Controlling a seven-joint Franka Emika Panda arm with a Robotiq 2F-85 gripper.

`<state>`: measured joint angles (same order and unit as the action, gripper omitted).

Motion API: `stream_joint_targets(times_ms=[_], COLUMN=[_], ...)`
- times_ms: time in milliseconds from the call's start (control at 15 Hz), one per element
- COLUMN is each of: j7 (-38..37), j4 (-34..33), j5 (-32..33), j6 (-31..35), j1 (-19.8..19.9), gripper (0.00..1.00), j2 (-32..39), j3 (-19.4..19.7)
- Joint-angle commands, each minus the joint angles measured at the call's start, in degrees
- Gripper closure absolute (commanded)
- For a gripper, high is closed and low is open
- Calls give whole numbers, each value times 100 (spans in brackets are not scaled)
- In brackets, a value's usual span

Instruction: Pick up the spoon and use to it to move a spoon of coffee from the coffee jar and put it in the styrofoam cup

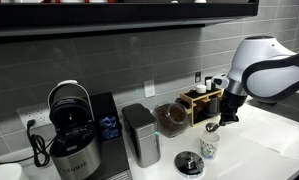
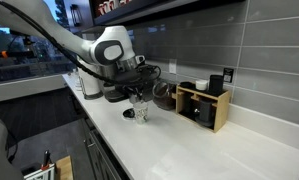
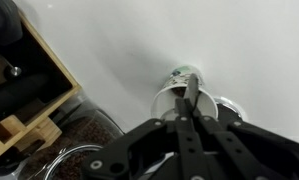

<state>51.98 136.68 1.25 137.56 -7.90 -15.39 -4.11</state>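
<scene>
My gripper (image 1: pixel 222 117) (image 2: pixel 139 88) (image 3: pixel 184 108) is shut on the spoon (image 3: pixel 190 88), a thin silver teaspoon that points down from the jaws (image 1: pixel 213 127). Its tip hangs over the open mouth of the styrofoam cup (image 1: pixel 209 146) (image 2: pixel 139 111) (image 3: pixel 161 100), a small white speckled cup standing upright on the white counter. I cannot tell whether the bowl holds coffee. The coffee jar (image 1: pixel 171 118) (image 2: pixel 162 96) (image 3: pixel 84 135), rounded clear glass with dark brown coffee inside, stands right beside the cup.
A flat black-and-white disc (image 1: pixel 189 163) (image 3: pixel 227 106) lies next to the cup. A grey metal canister (image 1: pixel 139 134) and a coffee machine (image 1: pixel 71 135) stand beyond the jar. A wooden organiser box (image 1: pixel 201 100) (image 2: pixel 204 105) (image 3: pixel 24 95) stands by the tiled wall.
</scene>
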Motion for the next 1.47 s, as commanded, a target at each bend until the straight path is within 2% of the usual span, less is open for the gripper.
stream_joint_targets(times_ms=[0, 200, 400, 533, 1067, 1400], j7=[-144, -361, -479, -826, -836, -840], j4=[161, 177, 154, 164, 350, 415], j5=[338, 581, 337, 194, -1696, -2995], j6=[159, 395, 412, 356, 363, 446], j1=[-67, -61, -151, -90, -69, 25], gripper=[99, 99, 99, 99, 99, 99], j2=[-219, -238, -221, -232, -3, 484], j3=[-28, -100, -29, 47, 964, 1279])
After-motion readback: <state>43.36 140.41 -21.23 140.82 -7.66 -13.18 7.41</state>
